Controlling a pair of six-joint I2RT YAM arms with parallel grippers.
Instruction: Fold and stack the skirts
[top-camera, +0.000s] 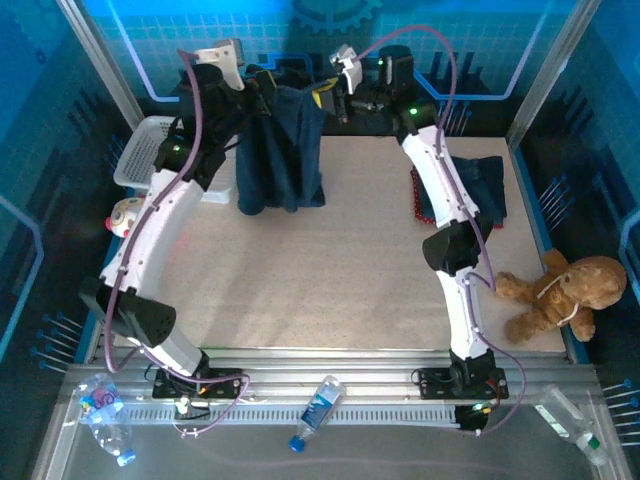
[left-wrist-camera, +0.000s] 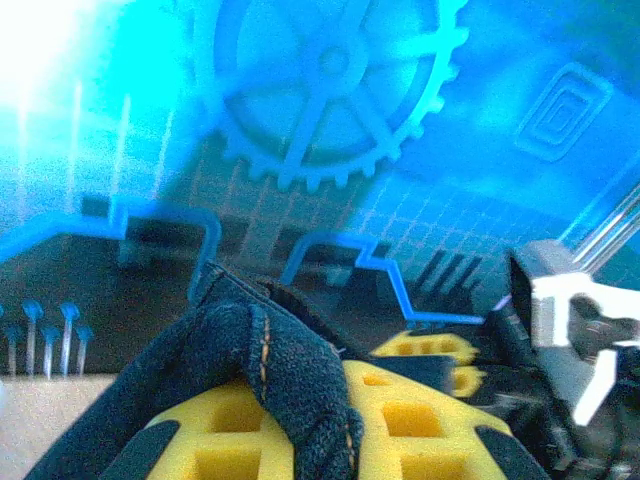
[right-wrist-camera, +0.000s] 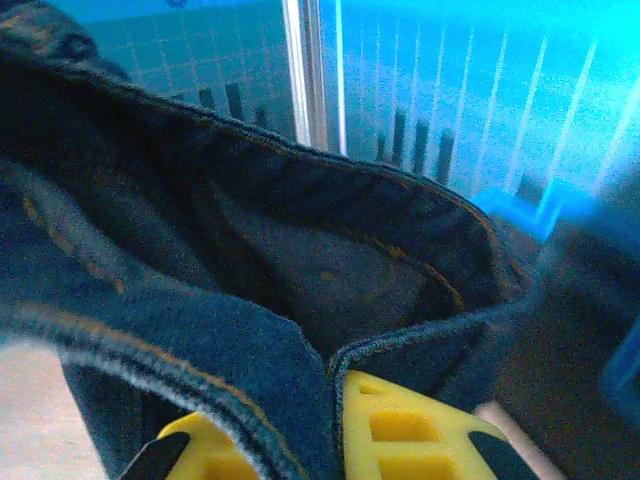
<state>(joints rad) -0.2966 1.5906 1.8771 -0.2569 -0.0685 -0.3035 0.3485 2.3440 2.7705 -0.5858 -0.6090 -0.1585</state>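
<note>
The left gripper's (top-camera: 258, 88) yellow fingers (left-wrist-camera: 405, 425) pinch a fold of the denim skirt (top-camera: 283, 150). The right gripper's (top-camera: 328, 98) fingers (right-wrist-camera: 400, 432) are clamped on its waistband. It hangs over the table's (top-camera: 330, 270) far edge, waistband running left to right and its length dropping hem-down. Whether the hem touches the table is unclear. At the right edge, a folded denim skirt (top-camera: 487, 180) and a red skirt (top-camera: 425, 208) lie partly behind the right arm.

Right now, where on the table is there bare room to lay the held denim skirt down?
Free: the table's middle, between the left arm and right arm, from below the hanging skirt to the near edge. Crowded: the folded stack far right, the bear near right, the basket far left.
</note>
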